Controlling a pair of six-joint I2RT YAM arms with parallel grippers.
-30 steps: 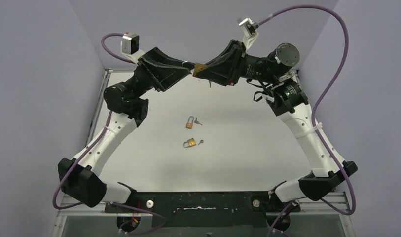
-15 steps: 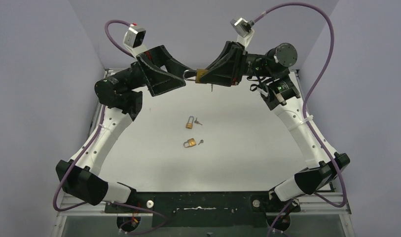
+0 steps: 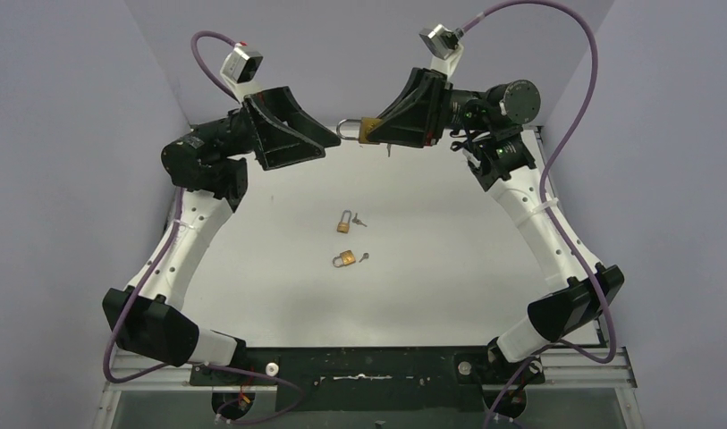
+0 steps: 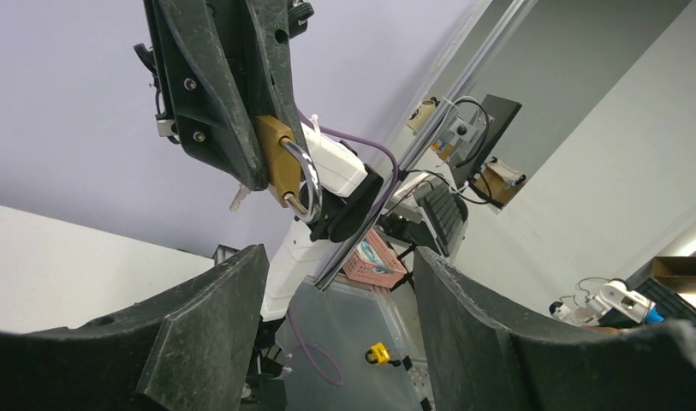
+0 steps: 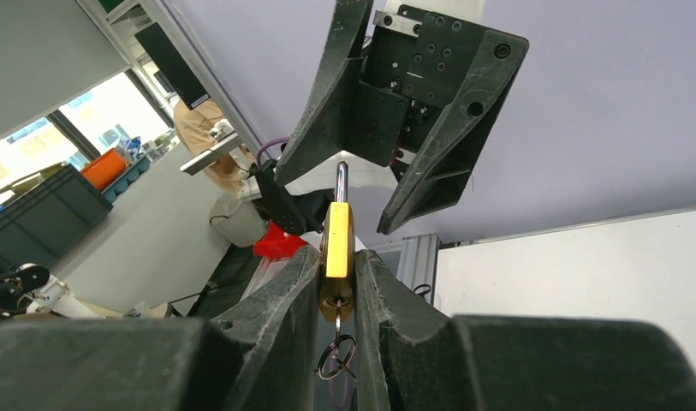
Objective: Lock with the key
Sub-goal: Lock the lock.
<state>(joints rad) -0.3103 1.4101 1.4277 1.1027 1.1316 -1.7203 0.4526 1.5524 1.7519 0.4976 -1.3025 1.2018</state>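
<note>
White table (image 3: 449,268), lilac walls round it. R gripper (image 5: 336,267) is up off the table, pinching brass padlock (image 5: 336,240) by its body. Shackle (image 5: 341,181) sticks out past the fingertips; key (image 5: 336,324) sits in the lock's opposite end w/ ring (image 5: 336,358) dangling. L gripper (image 3: 326,143) faces it just beyond the shackle, jaws spread, not touching. Well nearer the arm bases, mid-table: spare padlock (image 3: 343,223) & second spare (image 3: 343,260), each w/ a small key beside it.
</note>
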